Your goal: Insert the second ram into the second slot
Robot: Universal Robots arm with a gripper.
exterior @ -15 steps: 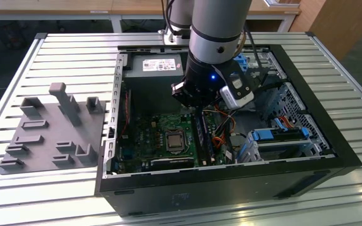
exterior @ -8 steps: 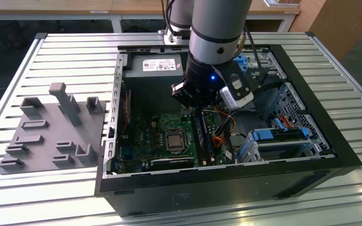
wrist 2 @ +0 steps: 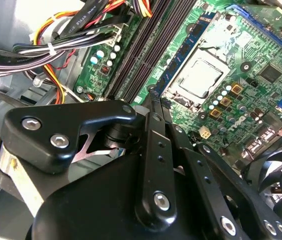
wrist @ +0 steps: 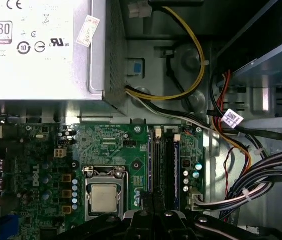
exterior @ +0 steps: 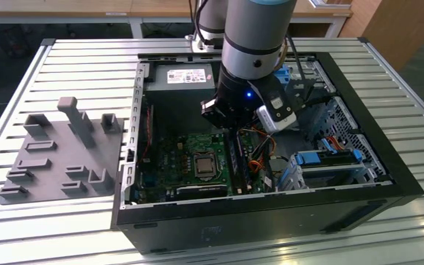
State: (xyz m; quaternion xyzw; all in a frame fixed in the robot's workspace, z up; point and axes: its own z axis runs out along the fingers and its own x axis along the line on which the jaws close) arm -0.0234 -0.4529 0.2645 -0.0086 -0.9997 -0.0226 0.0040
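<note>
In the exterior view, the gripper (exterior: 228, 124) is seen low inside the computer case (exterior: 388, 185), with the green board (exterior: 171, 157) at 6 o'clock from it. In the second wrist view, the jaws are pressed nearly together with nothing clearly held, their tips set by one end of the second ram (wrist 2: 183, 50), which is stood in a slot beside the processor (wrist 2: 201, 75). In the first wrist view, the second ram (wrist: 150, 165) is seen lying straight. It should be pushed straight down and never tilted.
</note>
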